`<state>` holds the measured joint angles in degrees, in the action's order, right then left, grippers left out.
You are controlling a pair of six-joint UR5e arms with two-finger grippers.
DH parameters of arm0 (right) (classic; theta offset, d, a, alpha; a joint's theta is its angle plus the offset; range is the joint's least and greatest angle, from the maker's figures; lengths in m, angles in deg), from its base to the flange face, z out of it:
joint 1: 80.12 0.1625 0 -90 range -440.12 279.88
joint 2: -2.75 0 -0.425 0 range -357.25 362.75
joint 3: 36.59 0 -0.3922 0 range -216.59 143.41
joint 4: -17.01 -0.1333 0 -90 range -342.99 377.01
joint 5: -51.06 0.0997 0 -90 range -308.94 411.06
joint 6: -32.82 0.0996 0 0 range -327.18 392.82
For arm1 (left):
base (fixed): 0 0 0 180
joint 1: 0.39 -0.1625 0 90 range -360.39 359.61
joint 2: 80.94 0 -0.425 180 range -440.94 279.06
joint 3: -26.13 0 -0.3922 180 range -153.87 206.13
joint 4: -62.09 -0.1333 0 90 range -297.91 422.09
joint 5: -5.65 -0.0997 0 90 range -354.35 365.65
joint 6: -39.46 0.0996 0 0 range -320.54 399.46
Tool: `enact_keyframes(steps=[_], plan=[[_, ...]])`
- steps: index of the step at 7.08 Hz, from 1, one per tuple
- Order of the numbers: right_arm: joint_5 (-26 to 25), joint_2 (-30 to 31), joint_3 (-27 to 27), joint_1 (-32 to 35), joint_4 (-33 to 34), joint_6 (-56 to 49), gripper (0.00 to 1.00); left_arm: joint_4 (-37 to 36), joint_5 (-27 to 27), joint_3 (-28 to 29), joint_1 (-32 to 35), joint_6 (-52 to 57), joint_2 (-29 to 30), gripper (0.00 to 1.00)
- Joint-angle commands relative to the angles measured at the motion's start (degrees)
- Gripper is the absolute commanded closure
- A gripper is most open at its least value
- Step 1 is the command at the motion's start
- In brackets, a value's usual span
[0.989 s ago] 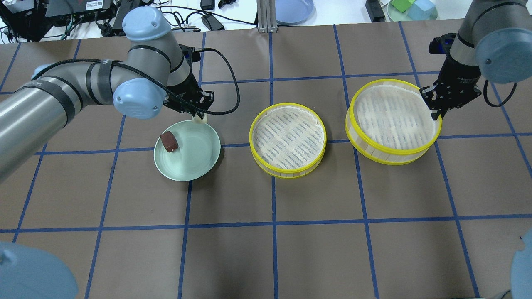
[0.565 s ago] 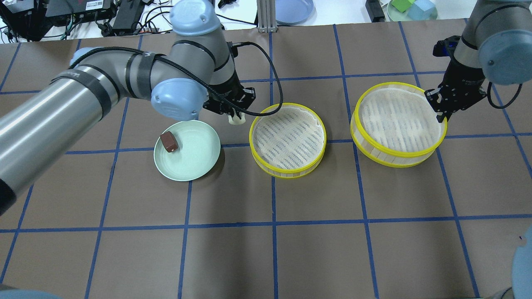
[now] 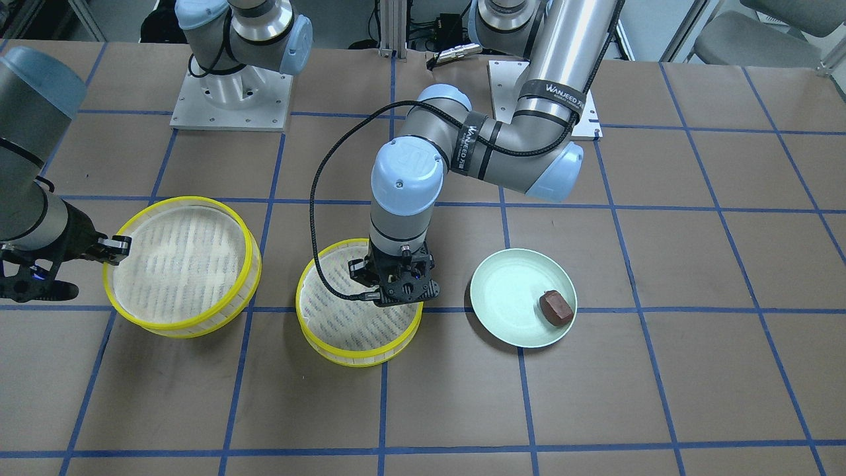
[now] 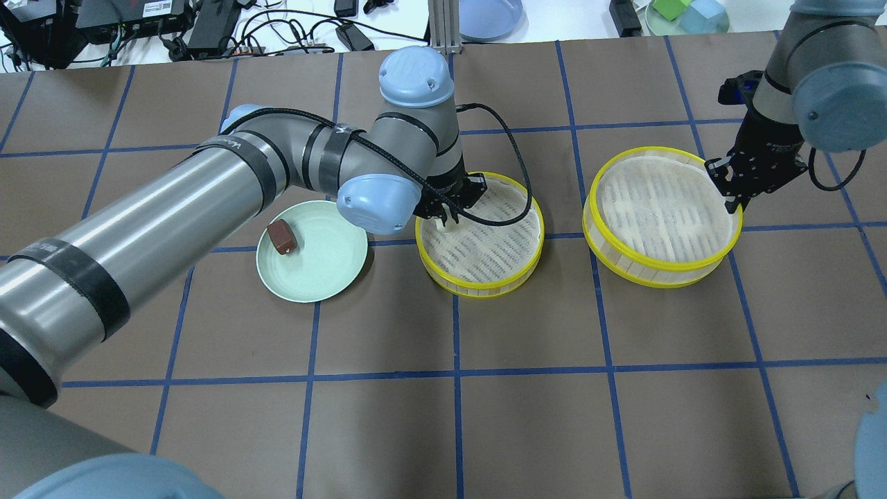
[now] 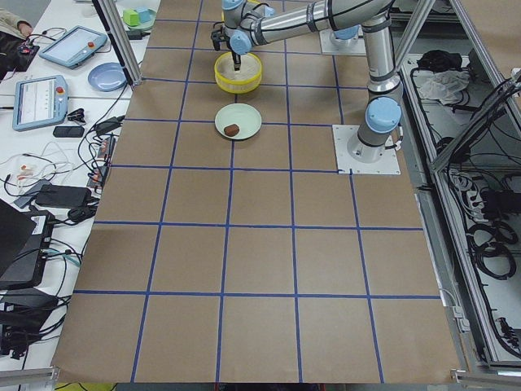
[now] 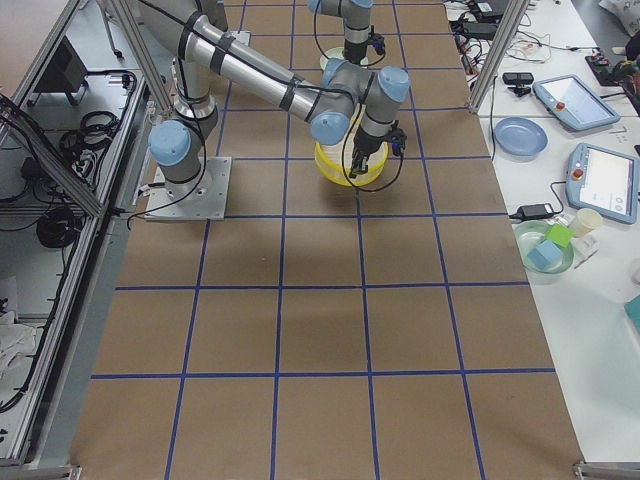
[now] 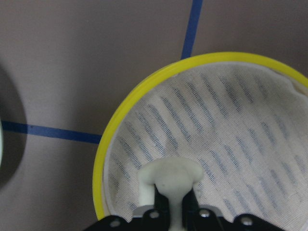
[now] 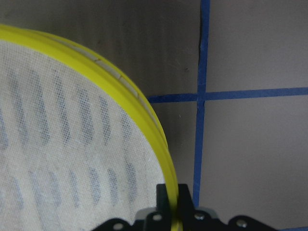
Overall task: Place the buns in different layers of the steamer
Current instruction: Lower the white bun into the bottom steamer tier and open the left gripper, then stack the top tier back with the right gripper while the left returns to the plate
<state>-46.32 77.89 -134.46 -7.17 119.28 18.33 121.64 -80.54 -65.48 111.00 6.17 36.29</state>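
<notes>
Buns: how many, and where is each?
2. Cream bun: in the jaws of the left gripper, over the middle steamer tray. Brown bun: on the green dish.

Three in a row, overhead view
Dish (image 4: pixel 326 274) left of centre held one bun (image 4: pixel 282 236); middle tray (image 4: pixel 485 285) sat mid-frame under the second bun (image 4: pixel 449 221), far tray (image 4: pixel 658 274) right.

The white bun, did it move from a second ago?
Yes. The white bun, held in the left gripper, went right in the overhead view, from the far rim of the green dish to over the middle steamer tray.
</notes>
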Motion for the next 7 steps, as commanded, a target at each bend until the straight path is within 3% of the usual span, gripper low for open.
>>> enact_keyframes(steps=[1,3,4,5,7], plan=[[0.1,0.1,-0.1,0.0,0.1,0.0,1.0,-0.5,0.0,0.2,0.6,-1.8,0.6,0.0],[0.2,0.5,-0.1,0.4,0.0,0.2,1.0,-2.6,-0.3,0.5,0.5,-0.7,-0.2,0.0],[0.8,0.8,-0.1,1.4,0.1,0.9,1.0,-2.6,-0.7,1.2,-1.3,4.8,-1.5,0.0],[1.3,0.6,0.5,3.5,0.1,2.8,1.0,-1.8,-1.3,1.2,-6.1,13.1,-2.4,0.0],[3.2,0.1,3.0,14.2,0.5,15.7,1.0,0.7,-2.1,0.1,-15.4,27.2,-4.8,0.0]])
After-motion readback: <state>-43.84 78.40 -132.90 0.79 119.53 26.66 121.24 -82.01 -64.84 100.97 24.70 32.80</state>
